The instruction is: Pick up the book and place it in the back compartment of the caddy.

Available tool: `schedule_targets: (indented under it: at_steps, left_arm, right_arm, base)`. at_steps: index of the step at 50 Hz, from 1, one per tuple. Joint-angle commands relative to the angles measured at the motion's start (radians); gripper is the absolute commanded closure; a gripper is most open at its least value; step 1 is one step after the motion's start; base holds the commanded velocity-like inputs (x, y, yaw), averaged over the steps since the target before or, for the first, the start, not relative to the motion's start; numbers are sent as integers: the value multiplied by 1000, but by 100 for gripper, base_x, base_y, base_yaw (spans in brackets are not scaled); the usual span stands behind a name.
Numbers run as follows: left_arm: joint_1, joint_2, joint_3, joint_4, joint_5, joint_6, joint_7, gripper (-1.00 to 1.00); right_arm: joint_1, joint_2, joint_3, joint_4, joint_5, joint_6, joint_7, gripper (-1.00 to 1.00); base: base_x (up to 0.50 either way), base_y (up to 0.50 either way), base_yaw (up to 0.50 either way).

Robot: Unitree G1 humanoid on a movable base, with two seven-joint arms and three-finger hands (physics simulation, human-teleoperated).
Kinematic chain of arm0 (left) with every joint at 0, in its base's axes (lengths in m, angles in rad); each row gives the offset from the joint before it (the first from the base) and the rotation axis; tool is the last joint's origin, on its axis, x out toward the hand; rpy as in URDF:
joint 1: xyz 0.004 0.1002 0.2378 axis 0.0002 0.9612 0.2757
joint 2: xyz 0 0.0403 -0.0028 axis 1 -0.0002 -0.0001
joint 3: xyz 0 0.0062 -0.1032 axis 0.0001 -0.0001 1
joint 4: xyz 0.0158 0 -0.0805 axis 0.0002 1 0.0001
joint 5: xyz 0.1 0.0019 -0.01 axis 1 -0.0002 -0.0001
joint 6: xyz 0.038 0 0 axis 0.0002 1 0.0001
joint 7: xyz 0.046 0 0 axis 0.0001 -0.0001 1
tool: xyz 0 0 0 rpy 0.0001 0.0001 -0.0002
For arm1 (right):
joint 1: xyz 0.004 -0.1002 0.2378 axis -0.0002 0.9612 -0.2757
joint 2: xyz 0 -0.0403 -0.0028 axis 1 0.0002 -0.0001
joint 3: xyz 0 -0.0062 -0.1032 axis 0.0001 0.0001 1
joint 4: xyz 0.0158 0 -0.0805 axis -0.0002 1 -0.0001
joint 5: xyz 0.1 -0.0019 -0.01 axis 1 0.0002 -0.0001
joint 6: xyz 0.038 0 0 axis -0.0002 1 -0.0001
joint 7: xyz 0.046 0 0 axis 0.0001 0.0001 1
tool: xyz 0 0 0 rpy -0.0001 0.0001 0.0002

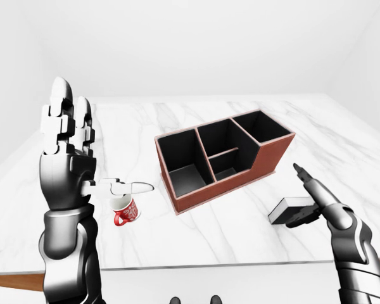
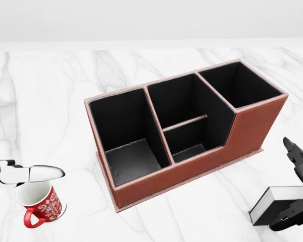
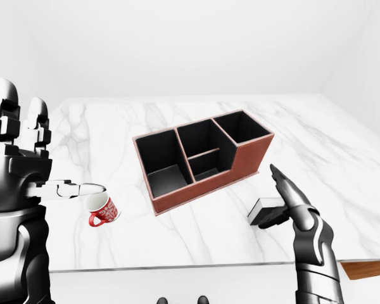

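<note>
Bare simulated room: white walls, marble table only.

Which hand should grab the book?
Right. The right hand is already at the book, fingers open around it. The left hand is raised, open, beside the mug, across the caddy.

1. The head view looked steeply down from close above the table; the caddy filled most of its frame, with the mug cut into the lower left corner and the book into the lower right.
2. The left-eye view stood farther back and faced less steeply down, taking in the whole tabletop, its near edge, both arms and the pale wall beyond.
3. The right-eye view matched it from slightly rightward, so the caddy sat further left.
4. All three shared the caddy, mug and book.
</note>
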Motion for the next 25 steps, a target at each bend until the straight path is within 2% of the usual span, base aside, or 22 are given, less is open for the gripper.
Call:
schedule_targets:
  at_steps: [1,17,21,25]
  left_arm:
    - [0,1,3,-6,-3,0,1,-100]
    - [2,-1,-2,-5,1,0,0,-100]
    - [1,-1,-1,3,2,0,0,-100]
    - [1,-1,-2,4,3,0,1,-100]
  right_arm:
    - [-39,-19,27,76,10,0,-31,-100]
    - [-36,-22,33,86,14,0,-38,-100]
    - [-33,-20,36,94,15,-5,-44,-100]
    - [-38,-25,37,129,21,-24,-60,-100]
  base:
    - [0,0,0]
    - [0,0,0]
    - [0,0,0]
    - [0,0,0]
